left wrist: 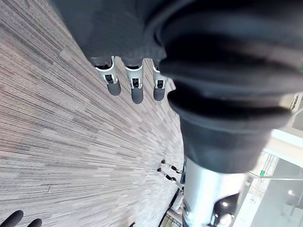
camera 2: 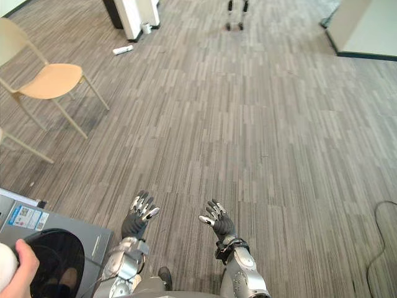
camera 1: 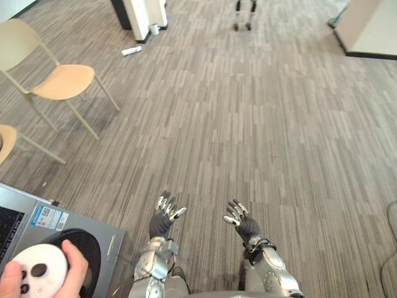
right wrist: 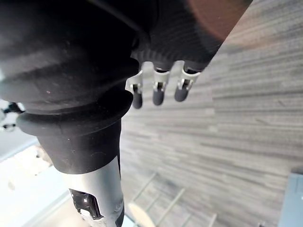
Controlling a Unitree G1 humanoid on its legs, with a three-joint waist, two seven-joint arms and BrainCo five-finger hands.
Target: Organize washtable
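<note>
Fingers spread and empty on both: left hand (camera 1: 162,222) and right hand (camera 1: 245,225), over grey carpet (camera 1: 248,124). Tan chair (camera 1: 61,82) at 10 o'clock. At 7 o'clock, person's hand (camera 1: 77,266) gripped white controller (camera 1: 38,268) above grey box (camera 1: 107,239).

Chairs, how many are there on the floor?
2. One tan chair stands at the far left; a second chair pokes in at the left edge, nearer the robot, mostly cut off. Others may be hidden.
</note>
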